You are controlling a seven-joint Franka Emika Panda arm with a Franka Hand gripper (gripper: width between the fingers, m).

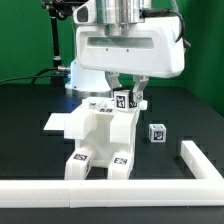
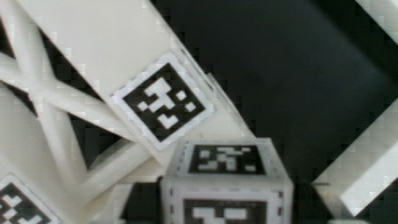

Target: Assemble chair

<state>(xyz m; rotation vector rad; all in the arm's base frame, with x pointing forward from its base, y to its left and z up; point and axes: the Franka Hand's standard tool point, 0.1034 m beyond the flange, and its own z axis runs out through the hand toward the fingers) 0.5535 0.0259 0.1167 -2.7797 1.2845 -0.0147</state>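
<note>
Gripper (image 1: 126,92) straddles small white tagged cube (image 1: 124,99) atop white blocky plastic chair (image 1: 100,135); pinching it. Bare black tabletop (image 1: 30,100) flanks it; white L-shaped rail (image 1: 150,187) runs near chair's feet.

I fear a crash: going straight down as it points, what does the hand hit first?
Probably the top of the chair, just below the hand and the tagged piece at its tip; depth unclear.

The chair (image 1: 103,135) is smooth white plastic with a dull, faintly satin face, and its square tags (image 2: 169,100) look like matt printed paper, black on white. The arm's wrist housing (image 1: 130,50) is glossier white plastic that catches the light. The table (image 1: 30,150) is matt black, and the border rail (image 1: 150,190) — white too — looks smooth and unshiny.
</note>
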